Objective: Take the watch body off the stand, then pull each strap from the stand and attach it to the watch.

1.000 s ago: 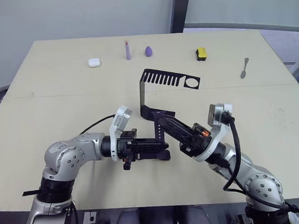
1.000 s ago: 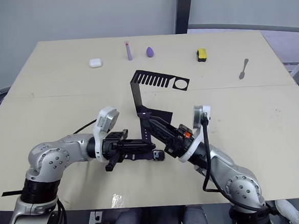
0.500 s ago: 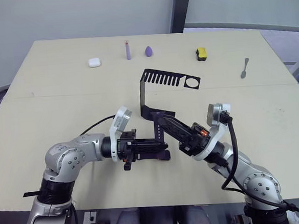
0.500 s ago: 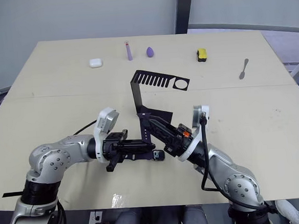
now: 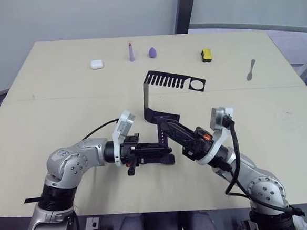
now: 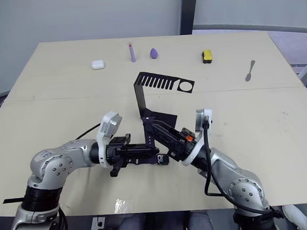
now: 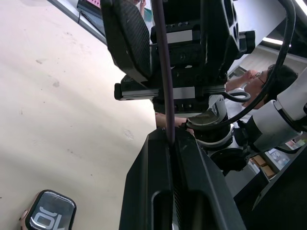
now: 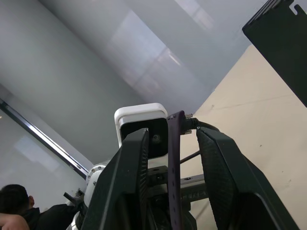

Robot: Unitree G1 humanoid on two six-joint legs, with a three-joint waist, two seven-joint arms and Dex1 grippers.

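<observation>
The left claw (image 7: 170, 191) is clamped on a strap (image 7: 163, 72), a thin dark purple band that runs up from between its fingers toward the right claw (image 8: 170, 158). The right claw's fingers stand apart on either side of the same strap, not pressing it. Both claws meet low over the tabletop (image 5: 62, 84), just in front of the stand (image 5: 157, 93). The watch body (image 7: 48, 216) is already off the stand: it lies flat on the tabletop just under the left claw, a small rounded-square case with a dark screen bearing white marks and a pale rim. So the first step looks done and one strap is pulled free, but it is not yet joined to the watch. Where the second strap is I cannot tell. The stand's slotted top arm looks bare.
</observation>
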